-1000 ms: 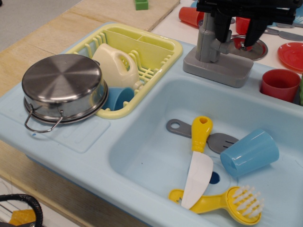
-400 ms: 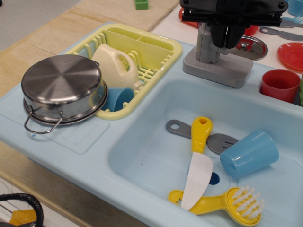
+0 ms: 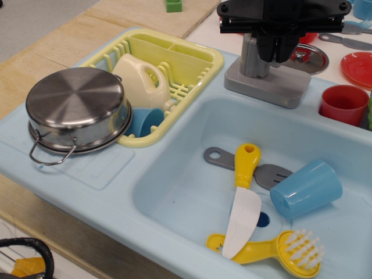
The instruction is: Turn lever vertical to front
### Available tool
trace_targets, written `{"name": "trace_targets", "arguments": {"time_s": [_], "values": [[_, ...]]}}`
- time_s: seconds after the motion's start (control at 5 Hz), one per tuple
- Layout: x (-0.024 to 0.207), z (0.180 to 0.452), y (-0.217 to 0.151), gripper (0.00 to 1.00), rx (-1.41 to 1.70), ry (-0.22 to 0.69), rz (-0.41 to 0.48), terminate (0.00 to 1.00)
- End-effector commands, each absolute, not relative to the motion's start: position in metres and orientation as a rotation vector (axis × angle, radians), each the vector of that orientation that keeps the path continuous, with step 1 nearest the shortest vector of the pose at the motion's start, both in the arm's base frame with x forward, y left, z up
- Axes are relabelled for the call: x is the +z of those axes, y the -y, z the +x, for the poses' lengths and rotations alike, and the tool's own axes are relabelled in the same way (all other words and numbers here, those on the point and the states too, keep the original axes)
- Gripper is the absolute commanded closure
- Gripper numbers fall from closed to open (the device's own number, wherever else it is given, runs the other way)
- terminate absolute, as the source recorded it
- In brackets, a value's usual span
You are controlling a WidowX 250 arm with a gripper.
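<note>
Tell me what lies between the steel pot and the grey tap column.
The yellow dish rack fills that stretch in the only view, holding a cream jug and a blue cup, between the steel pot and the tap column.

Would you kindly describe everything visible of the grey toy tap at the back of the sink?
The grey toy tap looks like matte plastic: an upright squarish column on a flat rectangular base that sits on the back rim of the light blue sink. The black gripper hangs directly over the column's top and front, hiding its upper part, so the lever and its angle cannot be made out. Whether the gripper actually touches it is unclear.
</note>
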State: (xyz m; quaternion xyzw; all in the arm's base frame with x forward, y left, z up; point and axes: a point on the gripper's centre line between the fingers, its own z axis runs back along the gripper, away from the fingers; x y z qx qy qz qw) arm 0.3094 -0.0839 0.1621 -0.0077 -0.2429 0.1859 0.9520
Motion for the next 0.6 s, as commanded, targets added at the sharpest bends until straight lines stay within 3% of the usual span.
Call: {"name": "trace_targets", "arguments": {"time_s": [0.0,0.2,0.4], "values": [[0.1559,0.2782,0.0827,1.0,0.441,0.432,-0.024,0.0],[0.1507,0.2724,0.0822,1.0,0.468,0.404,-0.031,0.0],[0.1459,0.269,0.0817,0.0,0.488,0.393,-0.046,0.0]]}}
